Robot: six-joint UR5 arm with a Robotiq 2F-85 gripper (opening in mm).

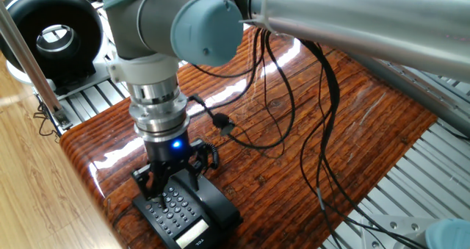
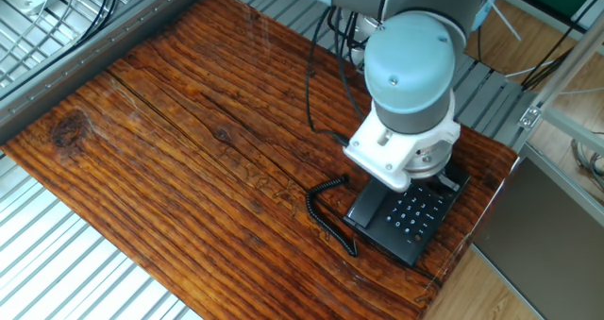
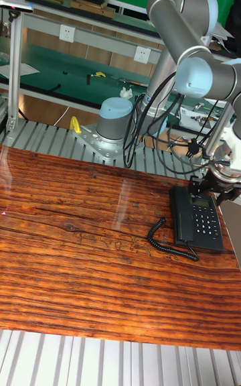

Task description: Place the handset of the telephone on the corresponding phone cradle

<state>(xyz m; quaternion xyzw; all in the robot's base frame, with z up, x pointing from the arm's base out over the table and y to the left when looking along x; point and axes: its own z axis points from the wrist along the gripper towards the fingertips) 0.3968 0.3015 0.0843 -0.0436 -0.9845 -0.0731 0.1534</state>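
The black telephone [image 1: 192,221] [image 2: 408,218] [image 3: 199,221] sits near the wooden table's edge. The long black handset [image 1: 214,196] [image 3: 179,214] lies in the phone cradle strip beside the keypad, and its coiled cord [image 2: 324,216] [image 3: 163,239] trails onto the wood. My gripper [image 1: 169,188] [image 3: 216,189] hangs open just above the keypad's far end, beside the handset, with nothing between its fingers. In the other fixed view the wrist hides the fingers and the phone's far end.
A big black ring-shaped device [image 1: 51,29] stands on the aluminium rails at the back left. Loose black cables [image 1: 294,95] hang from the arm over the table. The arm's base [image 3: 114,126] is behind the table. The table edge [image 1: 92,183] runs close to the phone.
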